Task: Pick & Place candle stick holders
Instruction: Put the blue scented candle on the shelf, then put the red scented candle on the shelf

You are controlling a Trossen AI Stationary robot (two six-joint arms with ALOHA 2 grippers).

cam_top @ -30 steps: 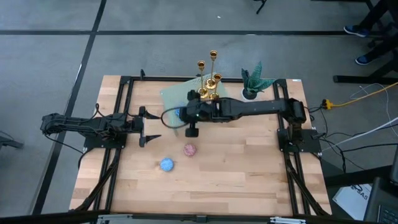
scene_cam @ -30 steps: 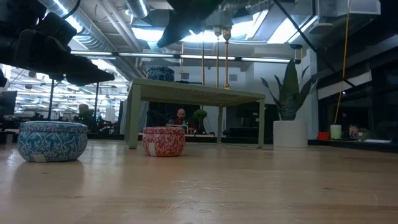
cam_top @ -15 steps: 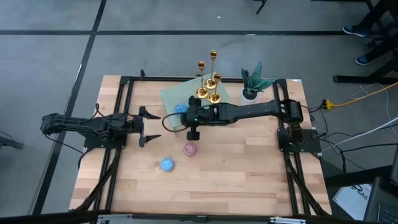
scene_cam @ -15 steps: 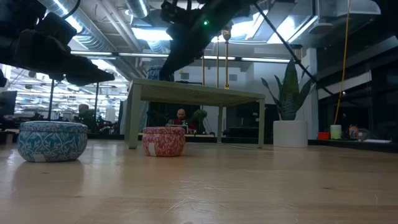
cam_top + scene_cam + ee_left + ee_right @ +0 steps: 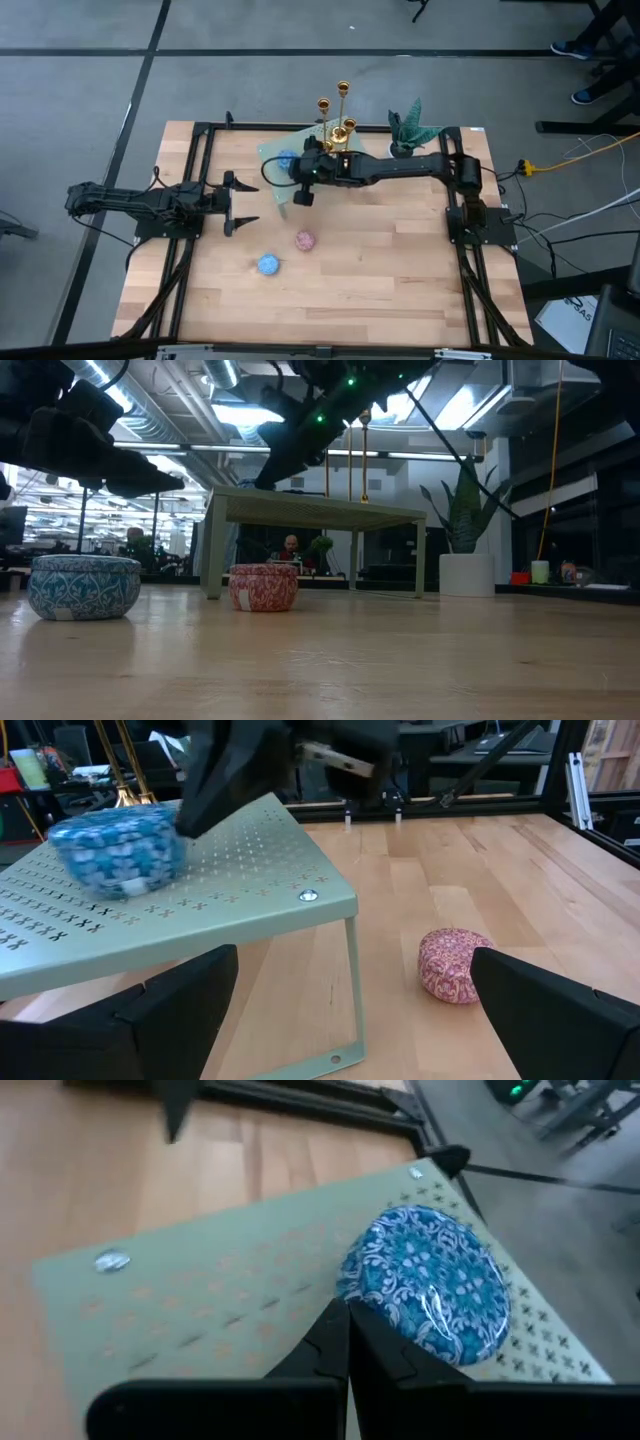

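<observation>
The right gripper [image 5: 302,187] has moved up toward 12 o'clock and now hangs over the green shelf [image 5: 272,158], fingers pressed together, holding nothing. The candle stick holders [image 5: 337,128] stand at the shelf's 3 o'clock end (just beside the arm). The left gripper [image 5: 243,204] waits, fingers spread. No holder is picked yet.

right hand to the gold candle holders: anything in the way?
Nothing visible between them. The right hand hovers over the green perforated shelf, shut and empty, beside the blue patterned tin. The candle stick holders stand behind it near the shelf's far edge, close by the arm's forearm. The tin sits on the opposite side.
</observation>
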